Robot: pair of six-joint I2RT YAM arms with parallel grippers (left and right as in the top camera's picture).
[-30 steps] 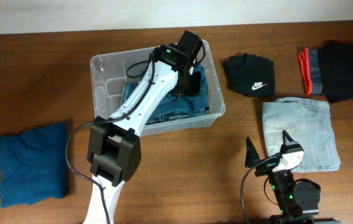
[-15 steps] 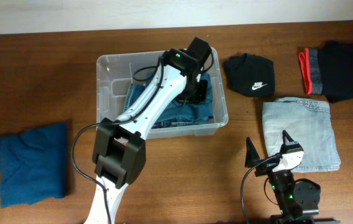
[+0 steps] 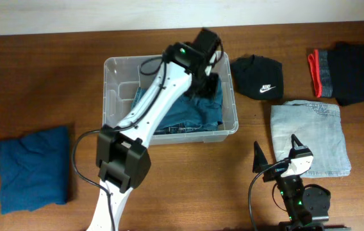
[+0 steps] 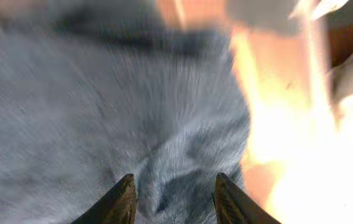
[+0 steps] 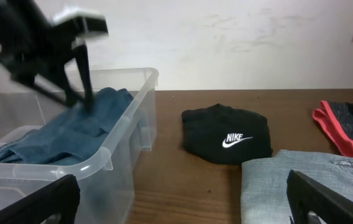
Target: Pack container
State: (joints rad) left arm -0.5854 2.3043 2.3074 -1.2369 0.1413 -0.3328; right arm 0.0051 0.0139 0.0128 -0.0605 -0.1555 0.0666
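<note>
Smeared with motion blur throughout the left wrist view; cannot tell whether the left gripper (image 4: 174,186) pinches the folded blue denim garment (image 4: 71,112) or merely straddles it. Hidden under the white left arm (image 3: 159,93) overhead: part of that garment. Cut off by the right wrist view's edges: clear rectangular plastic container (image 5: 114,155), pale blue folded jeans (image 5: 288,180).

Left: clear container (image 5: 123,152) holding blue denim (image 5: 64,137), left gripper (image 5: 80,98) with spread fingers tipped onto it. Further right on the table (image 5: 189,193): black Nike garment (image 5: 229,140), pale jeans (image 5: 276,183), red-edged dark bundle (image 5: 344,127). Nearest: right gripper (image 5: 176,208), fingertips wide apart
</note>
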